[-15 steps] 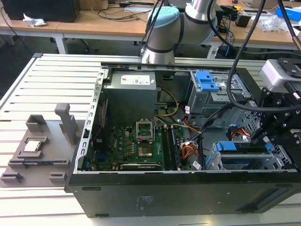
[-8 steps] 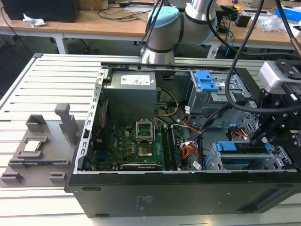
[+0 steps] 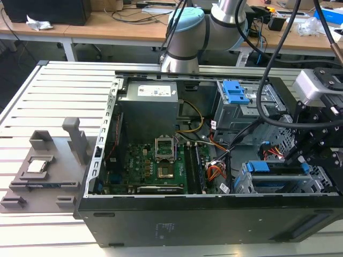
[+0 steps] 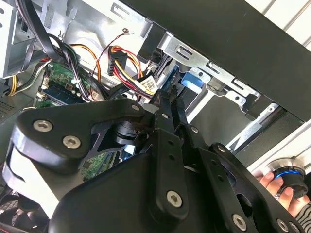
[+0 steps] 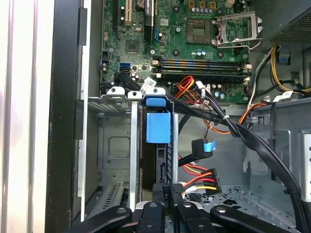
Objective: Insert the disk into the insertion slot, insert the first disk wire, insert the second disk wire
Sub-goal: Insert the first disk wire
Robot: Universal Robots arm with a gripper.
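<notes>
Hovering just behind the disk [image 5: 158, 127], which sits edge-on inside the slot [image 5: 132, 145], the gripper [image 5: 172, 188] has its fingers drawn close, apparently pinched on a black plug [image 5: 174, 183] trailing red and yellow wires [image 5: 201, 175]. The disk looks seated, so the first wire seems the step in hand. Seating it calls for squaring the plug to the disk's rear port, then a straight push.

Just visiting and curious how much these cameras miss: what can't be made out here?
- The disk: first wrist view, the insertion slot's metal walls hide all but its blue frame.
- Part of the slot: exterior view, the arm's black wrist covers it.
- Bay beneath the gripper: second wrist view, its own linkage blocks it.
- A person's hand: cut off by that picture's edge.
</notes>
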